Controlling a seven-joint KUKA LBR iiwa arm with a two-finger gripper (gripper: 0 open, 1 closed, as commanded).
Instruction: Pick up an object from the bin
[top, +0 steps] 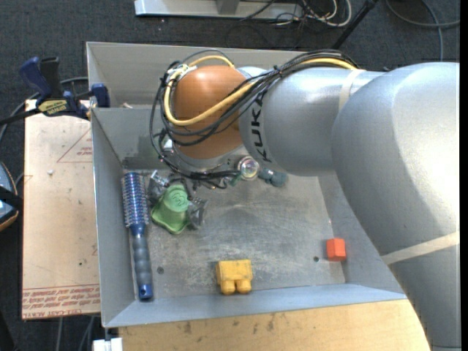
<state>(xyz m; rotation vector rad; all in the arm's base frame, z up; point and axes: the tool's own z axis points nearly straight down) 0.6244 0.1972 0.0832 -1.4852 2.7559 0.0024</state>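
Starting nearest, a yellow block (234,276) and an orange cube (336,249) lie well clear of the work. Farther in, a blue brush (136,225) lies along the left wall, just beside a green lump (171,210). The gripper (176,198) is down over that lump, its fingers seemingly apart, one on each side. Closing centred and gently looks wise, so the brush-side finger misses the bristles and the lump cannot slip out.
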